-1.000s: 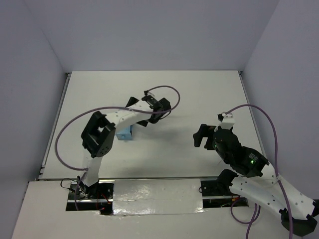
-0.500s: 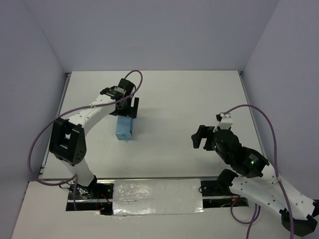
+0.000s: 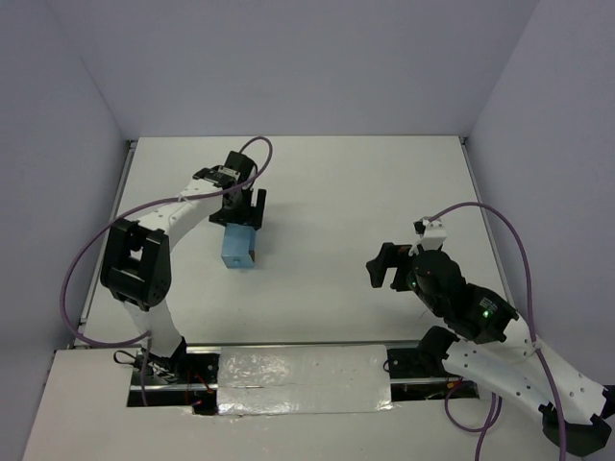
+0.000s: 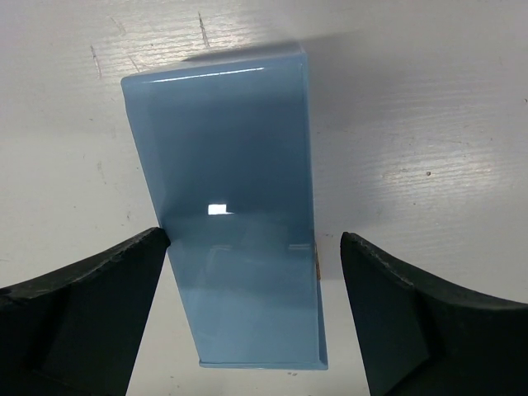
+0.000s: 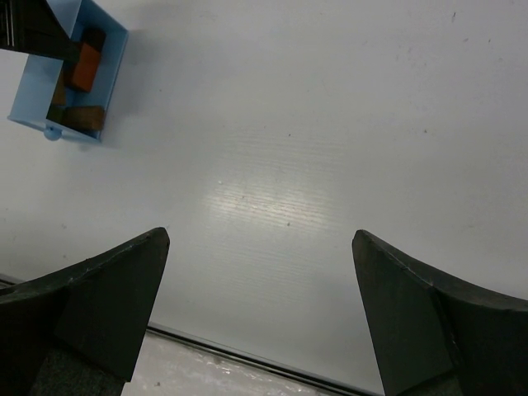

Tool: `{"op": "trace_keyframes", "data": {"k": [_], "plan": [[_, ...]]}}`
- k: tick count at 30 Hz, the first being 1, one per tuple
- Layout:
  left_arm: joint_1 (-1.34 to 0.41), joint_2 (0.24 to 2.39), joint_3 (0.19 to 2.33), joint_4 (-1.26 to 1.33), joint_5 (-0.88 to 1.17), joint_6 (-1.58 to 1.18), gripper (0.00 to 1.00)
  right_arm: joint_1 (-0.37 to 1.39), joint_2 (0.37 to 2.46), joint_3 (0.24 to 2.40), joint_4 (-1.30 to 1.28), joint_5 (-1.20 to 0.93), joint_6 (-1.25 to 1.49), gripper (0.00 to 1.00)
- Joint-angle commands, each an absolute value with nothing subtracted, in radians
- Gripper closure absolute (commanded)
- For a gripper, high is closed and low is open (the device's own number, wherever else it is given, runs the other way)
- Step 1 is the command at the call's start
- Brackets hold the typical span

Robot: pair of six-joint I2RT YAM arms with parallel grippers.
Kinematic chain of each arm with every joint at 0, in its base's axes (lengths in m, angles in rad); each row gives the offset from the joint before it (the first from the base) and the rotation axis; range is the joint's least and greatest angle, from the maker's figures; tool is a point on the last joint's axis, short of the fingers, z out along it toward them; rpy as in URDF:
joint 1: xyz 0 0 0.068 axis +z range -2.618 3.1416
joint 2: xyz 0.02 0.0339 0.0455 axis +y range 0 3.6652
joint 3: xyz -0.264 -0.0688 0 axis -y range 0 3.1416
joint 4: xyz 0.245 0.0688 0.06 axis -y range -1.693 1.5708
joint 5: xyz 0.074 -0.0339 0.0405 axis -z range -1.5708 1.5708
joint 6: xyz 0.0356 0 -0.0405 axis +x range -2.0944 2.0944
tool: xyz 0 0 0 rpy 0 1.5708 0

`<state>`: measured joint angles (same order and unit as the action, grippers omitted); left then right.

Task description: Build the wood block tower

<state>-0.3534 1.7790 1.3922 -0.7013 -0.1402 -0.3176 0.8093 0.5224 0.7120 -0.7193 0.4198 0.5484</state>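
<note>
The wood blocks lie inside a light blue box (image 5: 70,78) whose open side faces my right wrist camera. An orange-red block (image 5: 83,66), a tan-brown block (image 5: 83,117) and a dark block (image 5: 93,38) show in it; I see no green piece. In the top view the box (image 3: 238,250) lies left of centre. My left gripper (image 3: 241,217) is open over its far end. In the left wrist view the glossy closed side of the box (image 4: 227,198) lies between the spread fingers of the left gripper (image 4: 253,239). My right gripper (image 3: 382,265) is open and empty over bare table, as the right wrist view (image 5: 260,238) shows.
The white table (image 3: 365,192) is walled at the back and both sides. A silver taped strip (image 3: 303,370) runs along the near edge between the arm bases. The left arm's purple cable (image 3: 91,254) loops out to the left.
My left arm has swung from right of the box to over its far end, fingers now straddling it. My right gripper has barely shifted leftward.
</note>
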Motion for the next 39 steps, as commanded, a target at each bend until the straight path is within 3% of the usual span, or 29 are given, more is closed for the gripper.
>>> {"op": "trace_keyframes", "data": {"k": [1,10,30,33,34,36,38,39], "plan": [[-0.350,1.770,1.408,-0.698,-0.159,-0.325,0.01,0.818,0.514,0.704,-0.670,0.413,0.531,0.00],[-0.351,1.680,1.407,-0.699,-0.192,-0.324,0.00,0.818,0.529,0.704,-0.666,0.405,0.528,0.00],[-0.350,1.827,1.410,-0.695,-0.158,-0.341,0.02,0.827,0.522,0.701,-0.663,0.399,0.523,0.00],[-0.353,1.819,1.416,-0.703,-0.169,-0.336,0.12,0.827,0.523,0.699,-0.663,0.399,0.523,0.00],[-0.354,1.821,1.420,-0.710,-0.192,-0.334,0.21,0.825,0.525,0.699,-0.664,0.400,0.525,0.00],[-0.356,1.825,1.431,-0.738,-0.224,-0.333,0.30,0.827,0.523,0.700,-0.666,0.402,0.525,0.00],[-0.357,1.832,1.442,-0.758,-0.270,-0.333,0.58,0.828,0.517,0.701,-0.666,0.405,0.526,0.00],[-0.359,1.832,1.446,-0.784,-0.293,-0.337,0.68,0.827,0.517,0.701,-0.664,0.403,0.526,0.00]]}}
